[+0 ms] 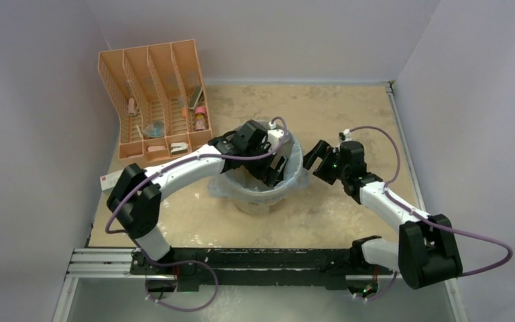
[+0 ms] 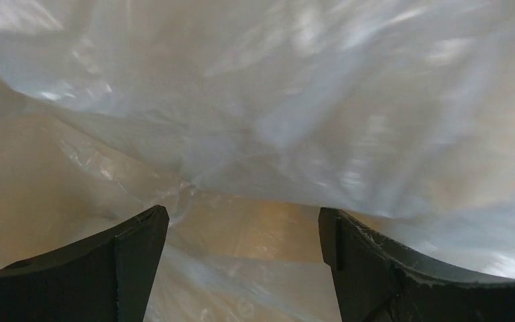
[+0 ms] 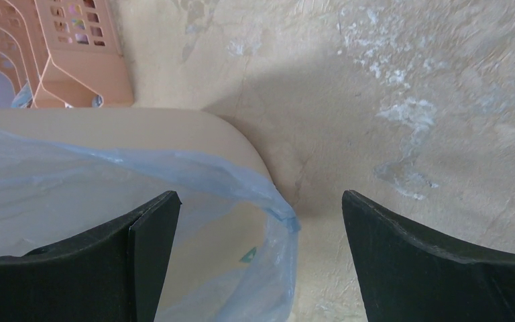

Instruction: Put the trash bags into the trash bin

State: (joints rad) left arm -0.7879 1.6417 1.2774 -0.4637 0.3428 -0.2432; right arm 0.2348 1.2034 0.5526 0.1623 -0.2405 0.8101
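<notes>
Two open hands: our left gripper (image 1: 275,166) and right gripper (image 1: 315,158) both have their fingers spread and grip nothing.
Left gripper: we are down inside the mouth of the bin (image 1: 261,202). The bag (image 2: 275,100) fills everything ahead of the fingers and lies under them, with none of it pinched between.
Right gripper: we hover just outside the rim. The bag's edge hangs under the left finger, and bare table (image 3: 409,100) lies under the right one.
Bag: most of it sits in the bin like a liner. Its edge is folded over the rim, and a flap spills down the outer wall on our left arm's side.
Bin: upright, between our two hands.
Done, as we judge: the bag's body is inside.
Left, as we judge: the overhang at the rim and the outer flap need tucking in, if the whole bag is meant to go inside.
Rack (image 1: 154,87): beyond our left hand, apart from the bin.
</notes>
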